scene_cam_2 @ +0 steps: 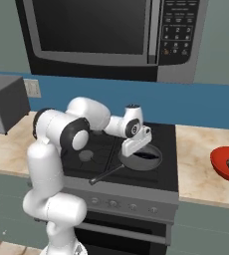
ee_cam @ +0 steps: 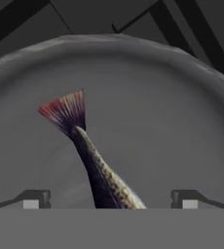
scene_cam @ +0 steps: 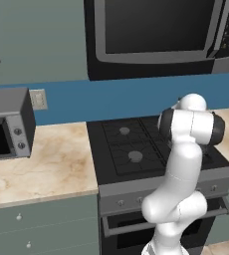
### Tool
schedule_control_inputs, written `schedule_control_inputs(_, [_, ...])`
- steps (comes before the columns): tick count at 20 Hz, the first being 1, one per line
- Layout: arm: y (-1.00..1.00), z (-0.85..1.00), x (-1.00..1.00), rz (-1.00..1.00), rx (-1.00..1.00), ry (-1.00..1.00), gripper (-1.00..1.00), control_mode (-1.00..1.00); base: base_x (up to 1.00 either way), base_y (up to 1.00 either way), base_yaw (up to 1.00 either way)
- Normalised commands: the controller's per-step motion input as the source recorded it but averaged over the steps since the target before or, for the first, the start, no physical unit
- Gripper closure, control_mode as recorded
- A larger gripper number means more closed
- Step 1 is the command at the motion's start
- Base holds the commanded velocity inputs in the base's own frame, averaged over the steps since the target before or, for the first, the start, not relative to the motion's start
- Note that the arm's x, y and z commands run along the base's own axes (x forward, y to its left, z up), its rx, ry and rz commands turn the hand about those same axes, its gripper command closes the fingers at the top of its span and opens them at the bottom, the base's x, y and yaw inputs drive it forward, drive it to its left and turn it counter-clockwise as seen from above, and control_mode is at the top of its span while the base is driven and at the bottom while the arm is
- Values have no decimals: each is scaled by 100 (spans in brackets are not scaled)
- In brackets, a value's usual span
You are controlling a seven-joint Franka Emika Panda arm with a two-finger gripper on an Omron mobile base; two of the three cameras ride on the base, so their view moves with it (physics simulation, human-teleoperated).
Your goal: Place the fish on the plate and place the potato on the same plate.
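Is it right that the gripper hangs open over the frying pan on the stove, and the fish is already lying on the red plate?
Not quite. The fish lies in the frying pan, not on the red plate, as the hand view shows. The rest holds: the gripper hangs open over the pan on the stove.

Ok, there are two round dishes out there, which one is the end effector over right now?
The grey pan on the stove, the one with the fish lying in it. The open end effector hangs right above it. The red plate sits off on the counter.
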Motion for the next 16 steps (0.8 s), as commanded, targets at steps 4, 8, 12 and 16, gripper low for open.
schedule_control_inputs(4, [-13, -20, 6, 0, 0, 1, -100, -100, 0, 0, 0])
schedule_control_inputs(8, [0, -17, 0, 0, 0, 0, -100, -100, 0, 0, 0])
schedule_control_inputs(12, [0, -19, 0, 0, 3, 0, 100, -100, 0, 0, 0])
schedule_control_inputs(16, [0, -18, 0, 0, 2, 0, 100, -100, 0, 0, 0])
